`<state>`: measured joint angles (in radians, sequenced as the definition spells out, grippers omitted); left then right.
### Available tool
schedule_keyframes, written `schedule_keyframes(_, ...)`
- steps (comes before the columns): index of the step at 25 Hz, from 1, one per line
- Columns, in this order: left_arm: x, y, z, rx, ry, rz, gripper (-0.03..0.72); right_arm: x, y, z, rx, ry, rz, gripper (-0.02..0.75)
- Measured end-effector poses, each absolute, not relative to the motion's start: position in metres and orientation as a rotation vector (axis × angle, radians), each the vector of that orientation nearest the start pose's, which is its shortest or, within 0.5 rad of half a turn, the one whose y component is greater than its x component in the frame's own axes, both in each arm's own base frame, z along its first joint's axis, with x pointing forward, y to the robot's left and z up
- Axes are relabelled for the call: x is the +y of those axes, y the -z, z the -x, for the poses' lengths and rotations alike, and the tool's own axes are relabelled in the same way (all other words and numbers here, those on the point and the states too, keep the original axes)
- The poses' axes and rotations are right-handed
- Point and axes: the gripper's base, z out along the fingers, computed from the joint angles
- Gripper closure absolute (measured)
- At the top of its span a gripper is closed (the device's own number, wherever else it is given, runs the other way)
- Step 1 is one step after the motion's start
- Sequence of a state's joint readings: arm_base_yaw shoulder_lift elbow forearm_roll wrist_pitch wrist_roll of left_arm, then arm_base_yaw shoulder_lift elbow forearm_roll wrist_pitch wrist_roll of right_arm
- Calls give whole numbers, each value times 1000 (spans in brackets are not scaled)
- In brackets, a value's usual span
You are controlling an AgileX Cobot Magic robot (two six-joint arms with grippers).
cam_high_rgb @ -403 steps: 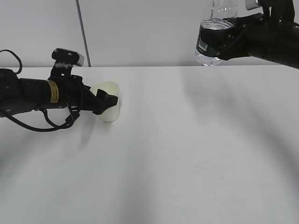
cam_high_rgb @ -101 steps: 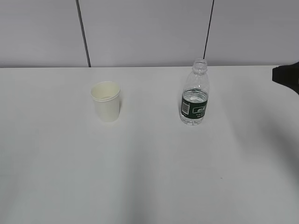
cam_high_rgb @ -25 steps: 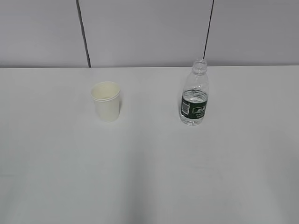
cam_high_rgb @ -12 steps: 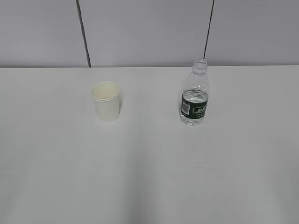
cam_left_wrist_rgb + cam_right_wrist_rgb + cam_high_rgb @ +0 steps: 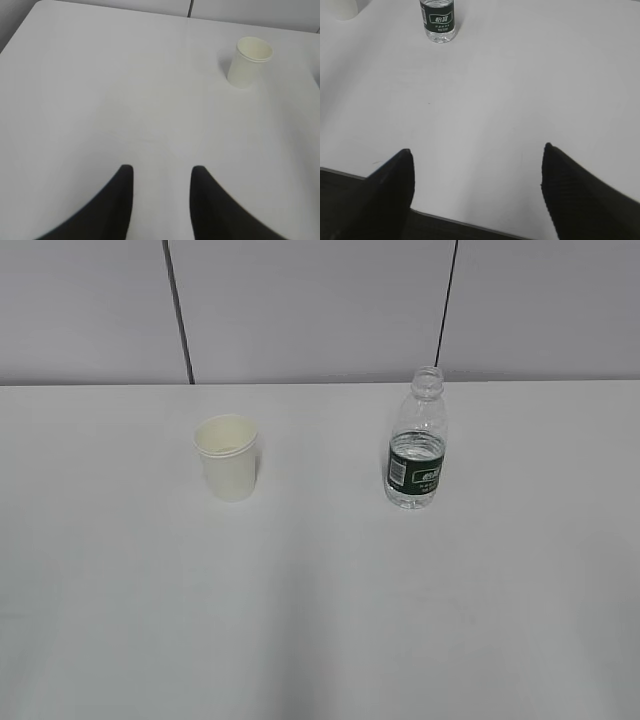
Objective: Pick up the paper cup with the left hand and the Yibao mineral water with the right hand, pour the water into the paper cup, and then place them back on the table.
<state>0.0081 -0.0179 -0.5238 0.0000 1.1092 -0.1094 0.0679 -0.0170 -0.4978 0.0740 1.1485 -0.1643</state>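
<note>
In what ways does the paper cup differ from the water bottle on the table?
The paper cup is opaque cream-white; the Yibao mineral water is clear plastic with a dark green label. The cup is shorter and widens upward to a broad mouth; the bottle narrows to a small neck. Both stand upright, open-topped and apart on the table.

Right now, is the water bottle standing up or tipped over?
Upright. The Yibao mineral water stands on its base on the table, uncapped neck pointing up, apart from the paper cup; no claw touches it.

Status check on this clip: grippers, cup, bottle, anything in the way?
Left gripper partly closed, empty, well back from the paper cup. Right gripper open wide, empty. Cup and Yibao bottle upright, apart on the table. Nothing in the way.
</note>
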Motion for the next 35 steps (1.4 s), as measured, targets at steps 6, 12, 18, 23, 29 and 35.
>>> schedule_keyframes(6,0,-280,13,2048,63,120,444,5,-270,12,2100,-32,253,153)
schedule_keyframes(12,0,-280,13,2048,63,120,444,6,-270,11,2103,-18,229,153)
schedule_keyframes(18,1,-280,13,2048,43,122,444,6,-270,11,2102,-12,211,153)
schedule_keyframes(23,4,-280,13,2047,6,125,444,6,-270,11,2102,-12,211,153)
schedule_keyframes(29,4,-280,13,2047,4,125,444,6,-270,11,2102,-12,211,153)
schedule_keyframes(35,5,-280,13,2046,-15,127,444,6,-270,11,2102,-12,211,153)
